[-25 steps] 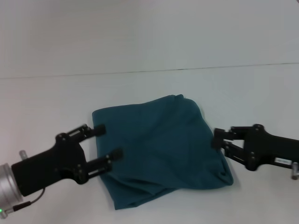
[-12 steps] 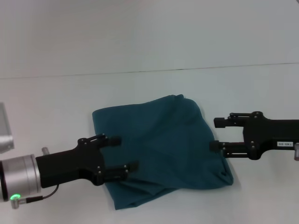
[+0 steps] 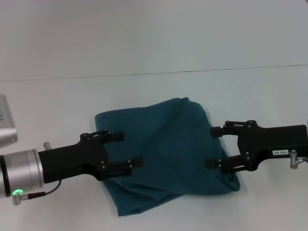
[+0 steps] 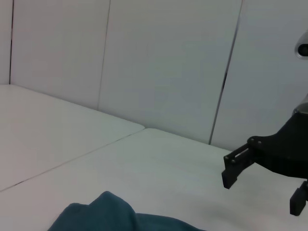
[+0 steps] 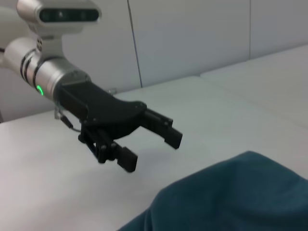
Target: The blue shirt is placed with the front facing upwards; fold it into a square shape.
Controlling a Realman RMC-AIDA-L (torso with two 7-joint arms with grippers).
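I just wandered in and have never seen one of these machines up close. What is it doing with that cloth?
A two-armed robot is folding a blue shirt, which lies bunched into a rough square on the white table. The left gripper is open over the shirt's left edge, and the right gripper is open over its right edge. Neither one is holding the fabric at this moment.
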